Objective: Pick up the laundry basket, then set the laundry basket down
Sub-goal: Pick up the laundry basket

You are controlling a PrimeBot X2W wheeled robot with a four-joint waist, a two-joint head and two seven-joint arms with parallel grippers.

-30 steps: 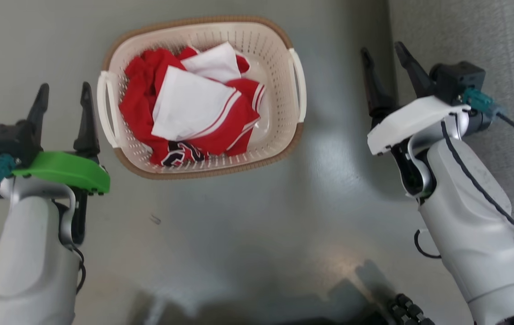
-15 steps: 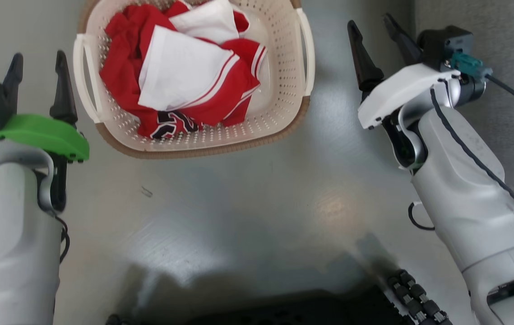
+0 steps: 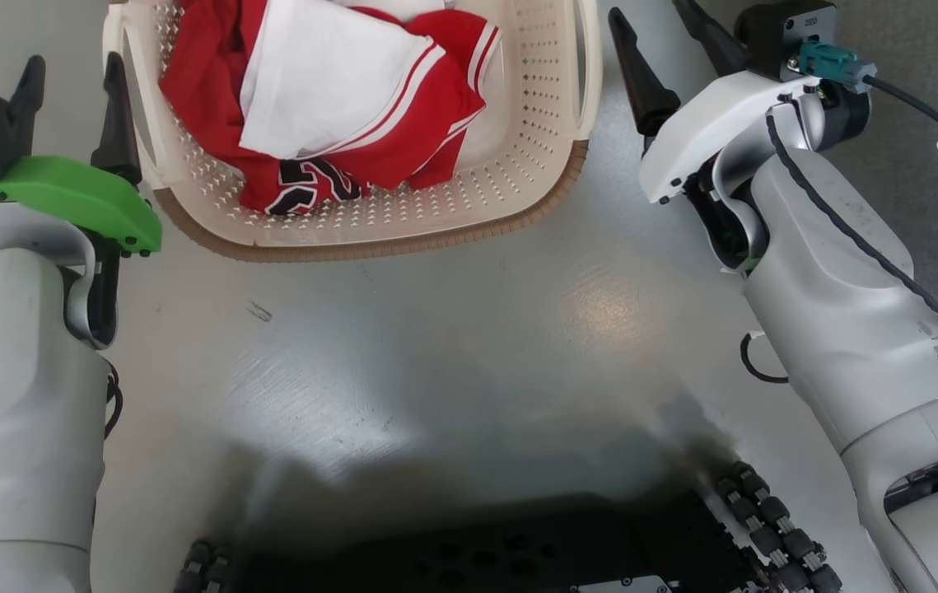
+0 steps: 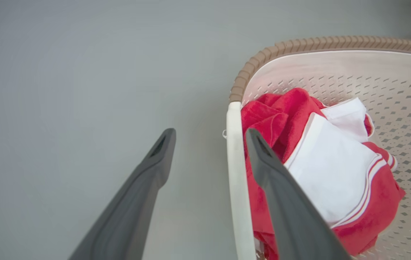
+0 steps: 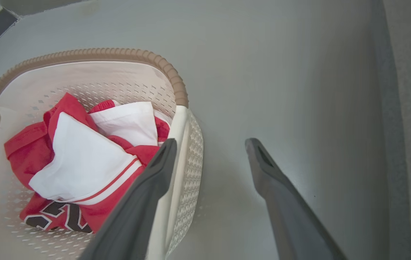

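The laundry basket [image 3: 518, 148] sits at 12 o'clock between both arms. The left gripper [image 3: 73, 70], fingers apart, lines up over one handle [image 4: 235, 173]. The right gripper [image 3: 648, 16], apart too, has its handle [image 5: 179, 122] at 9 o'clock.

left gripper [image 3: 72, 67] sits at 10 o'clock in the head view, fingers spread, pointing to 12. right gripper [image 3: 646, 11] sits at 1 o'clock, fingers parted, leaning toward 11, forearm trailing to 4.

The laundry basket [image 3: 518, 156] stood on a glossy grey floor [image 3: 436, 346], a small dark scuff [image 3: 259, 311] marking the surface near it. A rougher grey strip [image 3: 930, 41] bordered the floor's right side.
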